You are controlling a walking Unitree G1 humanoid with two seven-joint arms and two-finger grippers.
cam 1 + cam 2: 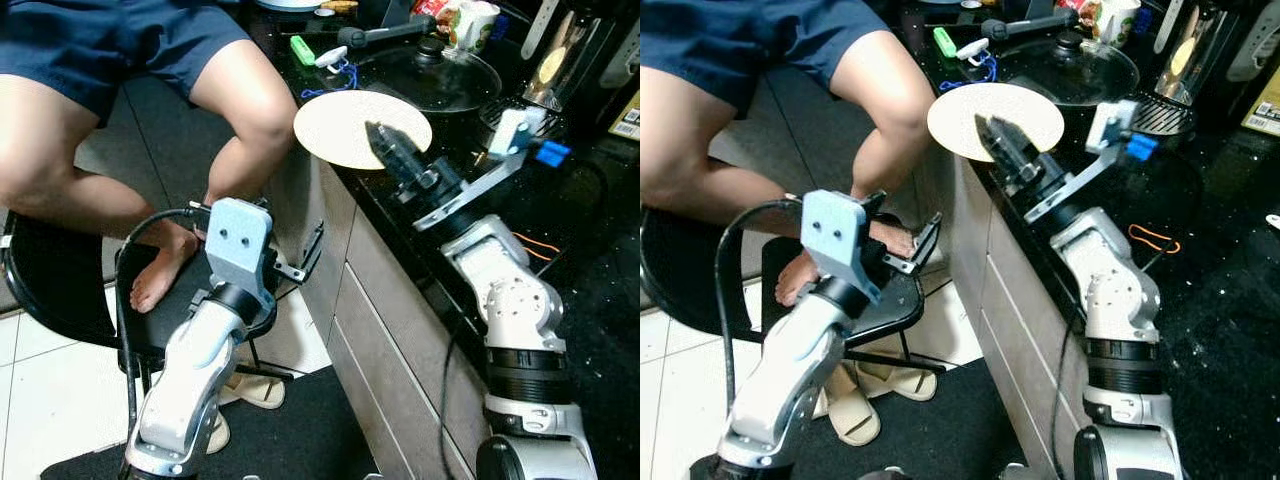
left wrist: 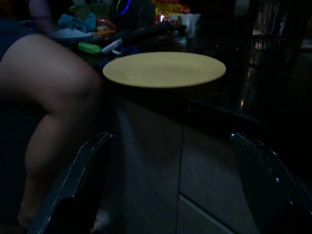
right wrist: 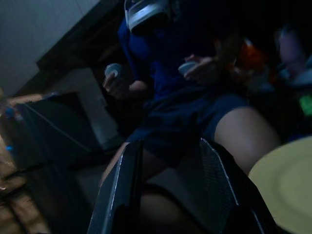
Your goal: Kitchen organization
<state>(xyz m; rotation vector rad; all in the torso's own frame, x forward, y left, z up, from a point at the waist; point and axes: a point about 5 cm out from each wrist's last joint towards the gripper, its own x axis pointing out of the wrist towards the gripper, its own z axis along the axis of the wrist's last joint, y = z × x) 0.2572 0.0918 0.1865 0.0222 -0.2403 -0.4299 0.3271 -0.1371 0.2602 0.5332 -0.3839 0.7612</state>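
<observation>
1. One pale yellow plate point(image 1: 350, 128) lies flat on the dark counter point(image 1: 590, 230), its rim hanging a little past the counter edge, which probably makes it easy to reach from the side.
2. Behind the plate sit a black pan with a glass lid point(image 1: 430, 75), a white mug point(image 1: 472, 24) and a green marker point(image 1: 302, 49), so the counter looks crowded and in need of sorting.
3. Reaching over the plate's near edge, the right gripper point(image 1: 385, 143) has its fingers spread a modest way in the right wrist view, empty and gripping nothing; whether the tips touch the plate I cannot tell.
4. Low beside the cabinet front point(image 1: 385, 300), the left gripper point(image 1: 908, 245) is spread wide and empty, aimed toward the plate's overhanging edge in the left wrist view.
5. Close by, a person point(image 1: 120, 110) in blue shorts sits with bare feet on a black chair point(image 1: 50, 290), one knee just beside the plate, so any sweep there needs care.
</observation>
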